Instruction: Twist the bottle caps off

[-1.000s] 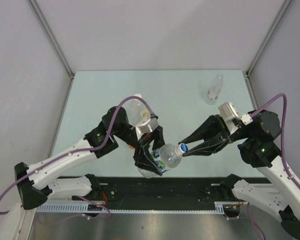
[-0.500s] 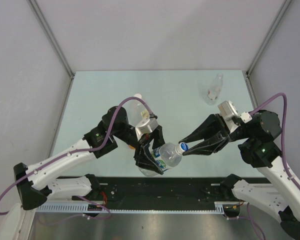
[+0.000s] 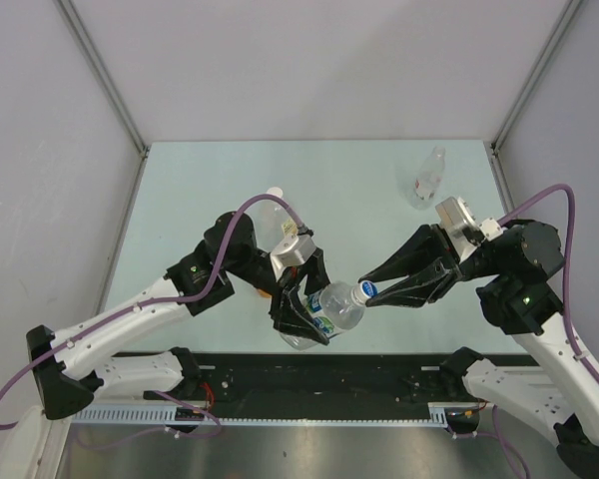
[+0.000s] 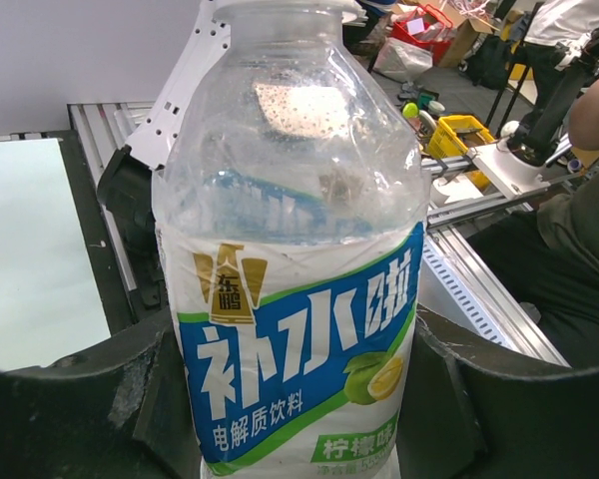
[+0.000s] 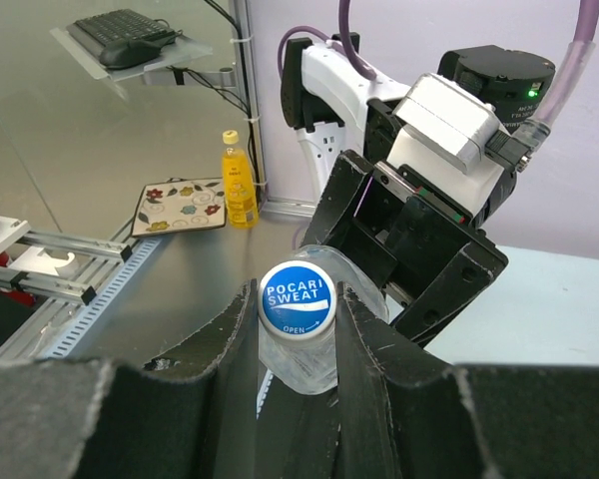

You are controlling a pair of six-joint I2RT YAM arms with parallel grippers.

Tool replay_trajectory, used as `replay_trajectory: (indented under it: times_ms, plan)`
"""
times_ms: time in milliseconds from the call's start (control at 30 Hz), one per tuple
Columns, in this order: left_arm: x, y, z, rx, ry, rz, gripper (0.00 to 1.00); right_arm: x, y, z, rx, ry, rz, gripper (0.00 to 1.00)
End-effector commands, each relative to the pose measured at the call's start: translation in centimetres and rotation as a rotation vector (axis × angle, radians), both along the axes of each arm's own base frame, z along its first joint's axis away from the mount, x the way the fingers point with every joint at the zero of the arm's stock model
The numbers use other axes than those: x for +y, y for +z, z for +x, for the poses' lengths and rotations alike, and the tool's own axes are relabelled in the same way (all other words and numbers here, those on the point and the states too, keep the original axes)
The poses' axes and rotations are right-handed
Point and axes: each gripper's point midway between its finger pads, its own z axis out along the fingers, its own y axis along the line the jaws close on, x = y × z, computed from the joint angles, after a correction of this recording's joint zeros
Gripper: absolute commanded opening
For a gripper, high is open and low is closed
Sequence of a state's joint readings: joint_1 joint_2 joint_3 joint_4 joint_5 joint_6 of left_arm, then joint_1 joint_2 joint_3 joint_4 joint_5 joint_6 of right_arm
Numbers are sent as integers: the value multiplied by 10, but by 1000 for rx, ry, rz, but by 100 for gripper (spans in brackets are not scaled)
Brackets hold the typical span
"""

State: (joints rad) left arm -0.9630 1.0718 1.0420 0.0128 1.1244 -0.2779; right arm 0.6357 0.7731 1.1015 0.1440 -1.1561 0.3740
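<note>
Blue cap [image 5: 296, 297] sits pinched between the right gripper's [image 3: 370, 291] closed fingers at the blue-labelled bottle's [image 4: 299, 329] neck; the left gripper [image 3: 301, 317] clamps that bottle's body.

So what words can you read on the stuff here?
"POCARI SWEAT": on the blue cap.
"OPEN": tiny, just under it.
"补水啦": big, on the bottle's label.
"电解质饮料": smaller, lower down.
"柠檬味": at the label's bottom edge, partly cut off.
Gold logo on the label: "东鹏".
</note>
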Motion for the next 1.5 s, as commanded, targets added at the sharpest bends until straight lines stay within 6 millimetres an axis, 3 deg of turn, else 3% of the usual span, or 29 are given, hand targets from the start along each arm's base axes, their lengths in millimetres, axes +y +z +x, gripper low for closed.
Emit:
replay_trajectory:
  times_ms: [0,700,833,900,933,1000,1033,1133,1167,1200,1233,1300,1333,1400,1433,1467]
  plan:
    - [11,26,-6,-122,-36,-116,0,-17,22,-21,-75,25,36,0]
    - [5,-12,18,-99,47,-9,0,-32,55,-31,-143,-27,101,0]
    - [5,-16,22,-99,68,-4,0,-32,58,-29,-142,-48,111,0]
    - [5,-16,25,-101,88,-2,0,-31,60,-19,-125,-106,122,0]
    - [6,-16,25,-104,92,-3,0,-30,62,-11,-123,-155,136,0]
    - [6,-15,26,-109,109,-4,0,-32,67,26,-79,-370,178,0]
    - [6,-13,28,-115,128,-10,0,-34,62,42,-38,-454,169,0]
    - [7,-10,33,-130,183,-19,0,-53,45,117,94,-837,148,0]
    - [8,-9,34,-135,193,-25,0,-58,39,130,114,-907,137,0]
    - [9,-6,35,-141,210,-33,0,-62,29,151,157,-990,111,0]
    - [9,-7,39,-142,239,-29,0,-79,16,175,220,-1147,93,0]
    - [10,-3,42,-156,275,-45,0,-92,-8,203,285,-1298,49,0]
    - [9,-4,50,-156,329,-42,0,-108,-20,217,319,-1423,42,0]
    - [11,-2,57,-167,380,-52,0,-121,-49,233,360,-1538,2,0]
    - [10,-4,69,-171,456,-42,0,-133,-57,241,374,-1626,14,0]
    - [11,-6,74,-173,490,-35,0,-136,-79,246,389,-1666,-23,0]
